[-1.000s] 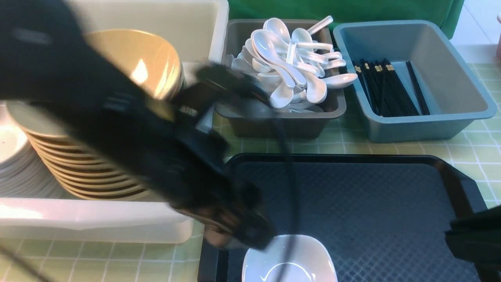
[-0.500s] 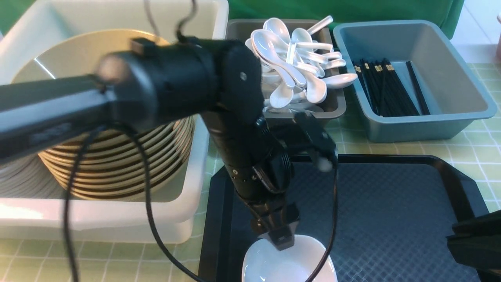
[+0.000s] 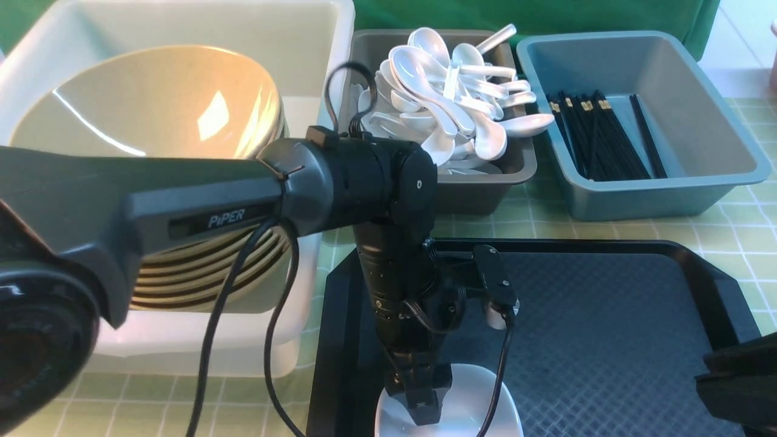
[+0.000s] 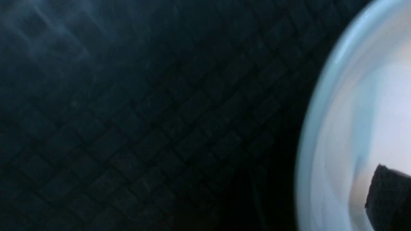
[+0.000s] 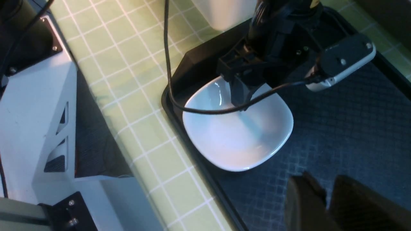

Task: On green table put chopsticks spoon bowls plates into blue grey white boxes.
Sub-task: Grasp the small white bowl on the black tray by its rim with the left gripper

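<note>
A white plate (image 3: 479, 406) (image 5: 237, 134) lies at the near left corner of the black tray (image 3: 607, 315). My left gripper (image 3: 425, 413) points down at the plate's far rim. It is open, with one finger (image 5: 239, 96) (image 4: 388, 195) inside the hollow; the other finger is hidden. The plate still rests on the tray. My right gripper (image 5: 324, 179) hovers over the tray's near right part. Its fingers are almost together with nothing between them. Stacked bowls (image 3: 152, 109) fill the white box (image 3: 182, 346). Spoons (image 3: 449, 97) fill the grey box (image 3: 479, 194), and chopsticks (image 3: 607, 139) lie in the blue box (image 3: 668, 194).
My left arm stretches across the front of the white box, and its cable (image 3: 224, 340) hangs low. The green table (image 3: 546, 224) shows between the boxes and the tray. A white machine base (image 5: 35, 106) stands at the table's near edge.
My left arm has lowered its gripper onto the plate's rim. The right arm has hardly moved.
</note>
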You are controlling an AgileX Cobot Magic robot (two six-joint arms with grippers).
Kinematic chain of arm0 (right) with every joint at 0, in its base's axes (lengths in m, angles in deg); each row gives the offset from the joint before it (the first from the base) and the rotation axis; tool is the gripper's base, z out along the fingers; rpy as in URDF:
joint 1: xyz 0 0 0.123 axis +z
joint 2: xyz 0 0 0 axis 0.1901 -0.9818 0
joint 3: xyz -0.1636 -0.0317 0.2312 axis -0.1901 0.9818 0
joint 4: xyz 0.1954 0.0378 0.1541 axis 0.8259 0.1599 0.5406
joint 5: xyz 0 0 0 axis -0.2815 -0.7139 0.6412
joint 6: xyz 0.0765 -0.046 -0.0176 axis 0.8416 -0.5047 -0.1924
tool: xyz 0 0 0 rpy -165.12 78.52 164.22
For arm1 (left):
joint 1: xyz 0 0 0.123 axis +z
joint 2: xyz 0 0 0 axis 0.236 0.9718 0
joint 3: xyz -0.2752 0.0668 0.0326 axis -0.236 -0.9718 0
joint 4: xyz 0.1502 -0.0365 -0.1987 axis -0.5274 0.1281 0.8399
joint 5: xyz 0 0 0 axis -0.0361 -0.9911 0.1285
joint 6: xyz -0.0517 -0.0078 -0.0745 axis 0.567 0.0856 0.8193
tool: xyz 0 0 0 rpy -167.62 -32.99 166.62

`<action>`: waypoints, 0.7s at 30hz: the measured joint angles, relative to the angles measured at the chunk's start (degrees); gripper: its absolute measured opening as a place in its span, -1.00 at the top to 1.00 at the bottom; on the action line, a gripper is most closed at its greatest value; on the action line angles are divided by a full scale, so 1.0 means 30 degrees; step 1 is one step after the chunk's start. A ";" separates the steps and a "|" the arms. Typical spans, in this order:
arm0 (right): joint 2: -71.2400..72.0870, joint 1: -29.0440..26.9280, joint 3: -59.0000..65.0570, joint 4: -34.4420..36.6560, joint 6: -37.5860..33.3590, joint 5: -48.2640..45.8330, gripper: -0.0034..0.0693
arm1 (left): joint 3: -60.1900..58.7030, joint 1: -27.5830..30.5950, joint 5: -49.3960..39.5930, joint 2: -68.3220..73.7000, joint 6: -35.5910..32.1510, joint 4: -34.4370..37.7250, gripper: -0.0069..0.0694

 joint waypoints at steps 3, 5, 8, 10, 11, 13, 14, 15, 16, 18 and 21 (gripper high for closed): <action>0.0000 0.0000 0.0000 0.0000 -0.0021 -0.0090 0.52 | 0.0108 0.0000 0.0041 0.0123 -0.0008 0.0000 -0.13; 0.0000 0.0000 0.0000 0.0000 -0.0021 -0.0105 0.51 | 0.0119 0.0000 -0.0033 0.0144 -0.0023 0.0020 -0.04; 0.0000 0.0000 0.0000 0.0000 -0.0021 -0.0127 0.51 | 0.0119 0.0017 -0.0515 0.0227 -0.0023 0.0111 0.20; 0.0000 0.0000 0.0000 0.0000 -0.0021 -0.0127 0.50 | 0.0101 0.0017 -0.1031 0.0282 0.0000 0.0332 0.50; 0.0000 0.0000 0.0000 0.0000 -0.0021 -0.0127 0.50 | 0.0101 0.0017 -0.1278 0.0257 0.0000 0.0518 0.64; 0.0000 0.0000 0.0000 0.0000 0.0006 -0.0110 0.49 | 0.0101 0.0017 -0.1391 -0.0020 0.0061 0.0749 0.70; 0.0000 0.0000 0.0000 0.0000 0.0023 -0.0110 0.49 | 0.0101 0.0017 -0.1411 -0.0264 0.0172 0.0814 0.73; 0.0000 0.0000 0.0000 0.0000 0.0023 -0.0110 0.49 | 0.0101 0.0017 -0.1411 -0.0512 0.0239 0.0887 0.74; 0.0000 0.0000 0.0000 0.0037 0.0023 -0.0089 0.49 | 0.0057 0.0017 -0.1371 -0.0984 0.0378 0.1058 0.78; 0.0000 0.0000 0.0000 0.0077 -0.0040 -0.0089 0.49 | -0.0001 0.0037 -0.1369 -0.1924 0.0434 0.1292 0.78; 0.0000 0.0000 0.0000 0.0101 -0.0623 -0.0089 0.49 | -0.0022 0.0282 -0.1369 -0.3456 0.0460 0.1470 0.78</action>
